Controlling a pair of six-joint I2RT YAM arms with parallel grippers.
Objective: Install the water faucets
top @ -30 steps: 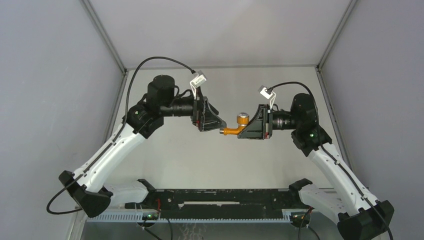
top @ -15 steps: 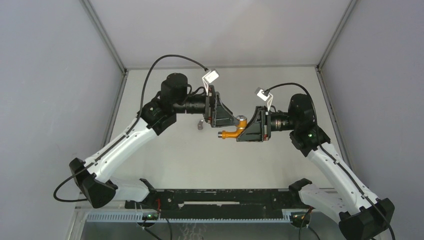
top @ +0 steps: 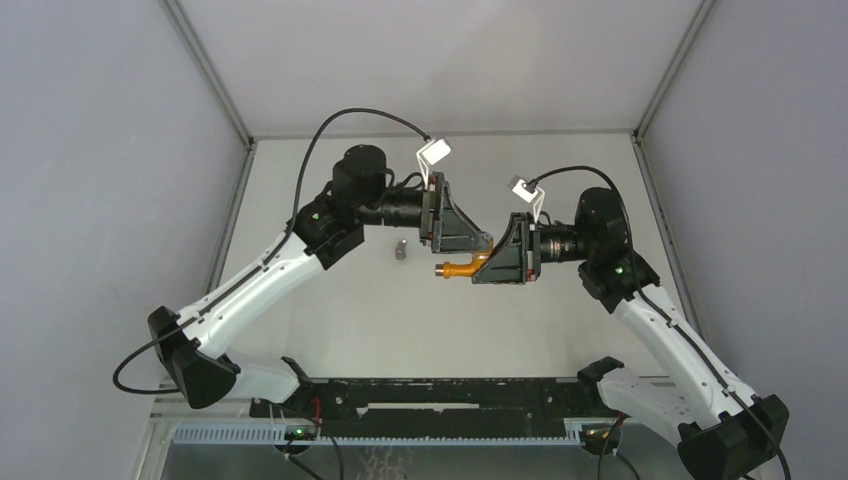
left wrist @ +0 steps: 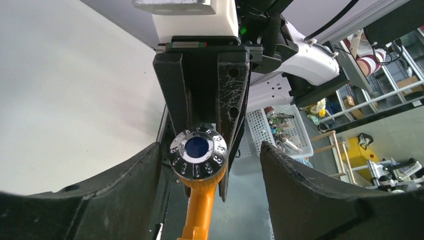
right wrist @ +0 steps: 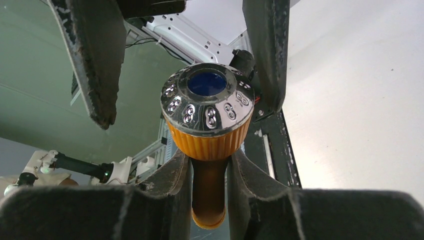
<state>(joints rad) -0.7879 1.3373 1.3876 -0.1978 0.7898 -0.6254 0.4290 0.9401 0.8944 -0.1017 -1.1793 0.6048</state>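
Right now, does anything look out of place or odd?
The grey fitting sits alone on the table, apart from both grippers; the right gripper holds the orange tap, the open left gripper flanks its chrome knob.

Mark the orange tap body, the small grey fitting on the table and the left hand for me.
orange tap body (right wrist: 207, 142): right wrist view, on its orange collar.
grey fitting (top: 398, 250): top view, on its middle.
left hand (left wrist: 210, 150): left wrist view, midway between its fingertips.

Nothing legible: marks ringing the cap of the orange tap (right wrist: 207, 145) are unreadable.
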